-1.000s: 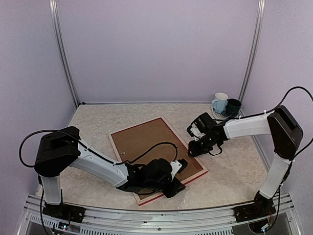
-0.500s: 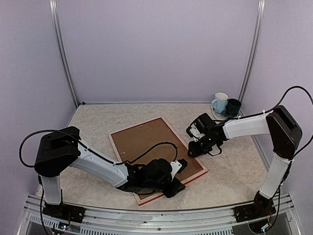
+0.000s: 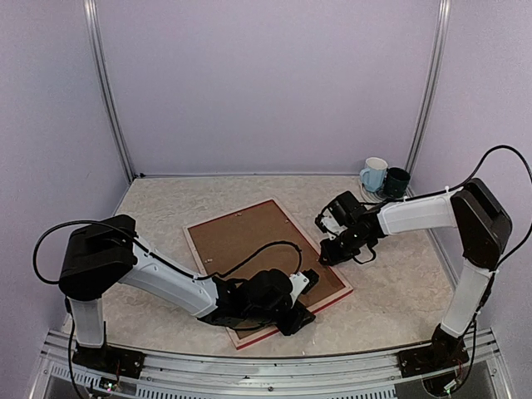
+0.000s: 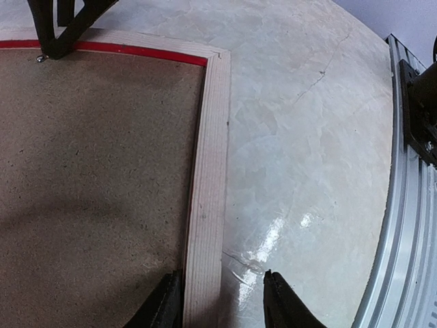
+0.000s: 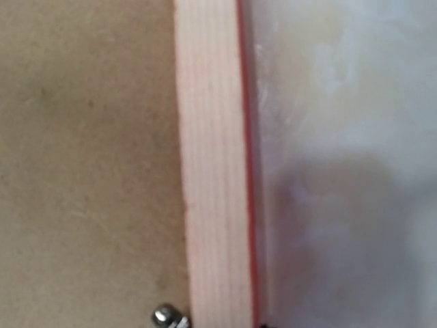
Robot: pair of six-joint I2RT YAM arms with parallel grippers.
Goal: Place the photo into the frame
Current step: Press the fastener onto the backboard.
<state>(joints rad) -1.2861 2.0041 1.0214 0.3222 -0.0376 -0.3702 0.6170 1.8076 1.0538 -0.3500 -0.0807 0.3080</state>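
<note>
The frame (image 3: pixel 231 213) lies face down on the table, a brown backing board (image 3: pixel 241 237) filling it; the photo is hidden. My left gripper (image 3: pixel 301 314) is at the frame's near rail. In the left wrist view it (image 4: pixel 222 277) is open, one finger over the board and the other over the table, straddling the pale wood rail (image 4: pixel 208 171). My right gripper (image 3: pixel 331 253) is low over the right rail, its tips (image 4: pixel 51 48) by a small metal tab. The right wrist view shows only the rail (image 5: pixel 212 171), its red edge, the board (image 5: pixel 82 137), the table top and a metal tab (image 5: pixel 164 316).
A white mug (image 3: pixel 374 174) and a dark mug (image 3: pixel 396 181) stand at the back right corner. An aluminium rail (image 4: pixel 410 205) runs along the table's near edge. Purple walls close in the back and both sides.
My right gripper has closed further over the frame's right rail. The left arm and the frame have not moved.
</note>
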